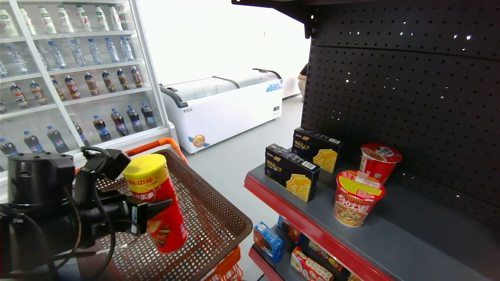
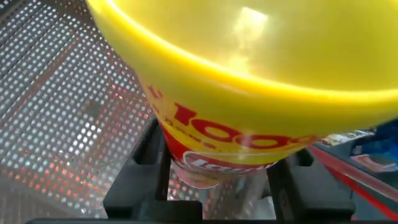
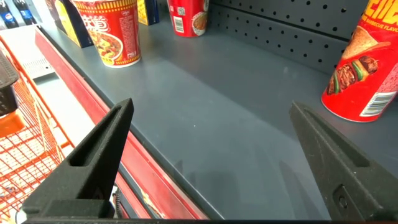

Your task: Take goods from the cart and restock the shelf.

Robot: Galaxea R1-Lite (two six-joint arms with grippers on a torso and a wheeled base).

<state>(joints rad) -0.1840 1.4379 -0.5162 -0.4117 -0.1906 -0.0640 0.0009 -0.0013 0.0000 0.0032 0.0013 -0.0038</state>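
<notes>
Left gripper (image 1: 154, 207) was clamped on the can (image 1: 150, 175) above the cart (image 1: 218, 222); right gripper (image 3: 211, 109) stood with jaws apart. Transfer step: next move probably required carrying can to shelf (image 1: 390, 238), upright.

The chip canister (image 1: 158, 203) has a glossy yellow plastic lid (image 1: 143, 166), the cart basket (image 1: 213, 218) is perforated brown plastic, and the shelf deck (image 1: 410, 238) is smooth matt grey below a matt black perforated metal back panel (image 1: 410, 97).
</notes>
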